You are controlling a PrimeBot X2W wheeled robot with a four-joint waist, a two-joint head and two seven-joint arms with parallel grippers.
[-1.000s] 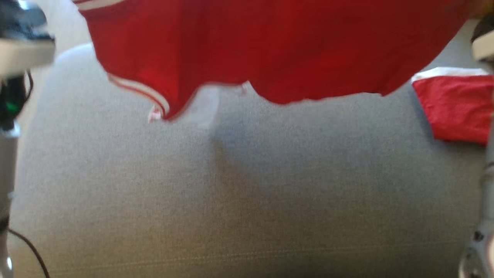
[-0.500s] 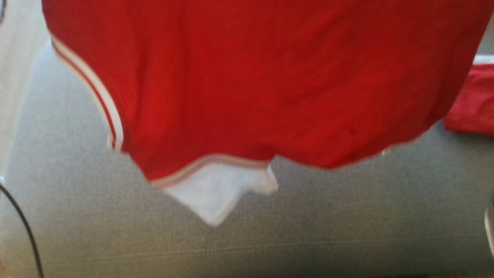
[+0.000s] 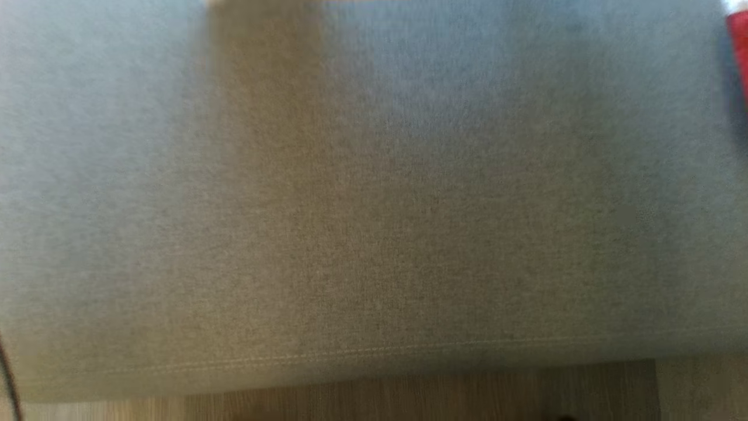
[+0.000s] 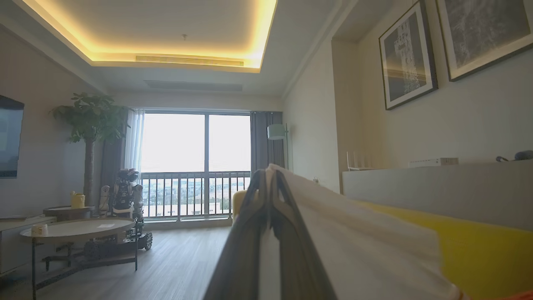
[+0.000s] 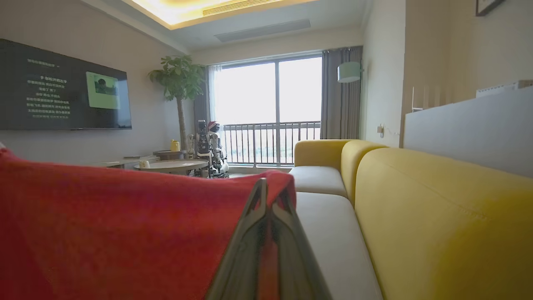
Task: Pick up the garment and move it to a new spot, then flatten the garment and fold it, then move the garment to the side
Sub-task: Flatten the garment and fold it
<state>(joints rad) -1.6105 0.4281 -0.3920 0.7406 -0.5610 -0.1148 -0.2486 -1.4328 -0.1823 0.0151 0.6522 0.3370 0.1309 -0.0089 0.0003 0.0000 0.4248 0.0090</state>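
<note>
The garment is red with white parts. In the right wrist view its red cloth (image 5: 125, 233) spreads to the left of my right gripper (image 5: 270, 187), which is shut on its edge. In the left wrist view a white part of the garment (image 4: 354, 233) runs off to the right from my left gripper (image 4: 270, 173), whose fingers are pinched shut on it. Both grippers are held up above the sofa, pointing along it toward the window. The grey seat cushion (image 3: 374, 204) in the head view lies bare.
A red cloth with a white edge (image 3: 741, 52) lies at the cushion's far right. The yellow sofa back (image 5: 416, 208) runs along the right. Wood floor (image 3: 409, 392) lies below the cushion's front seam. A round table (image 4: 79, 229) and another robot (image 5: 206, 150) stand near the window.
The head view has shifted, so the camera moved. The red garment that hung across the upper picture is gone from it, and the cushion's front edge and the floor have come into view.
</note>
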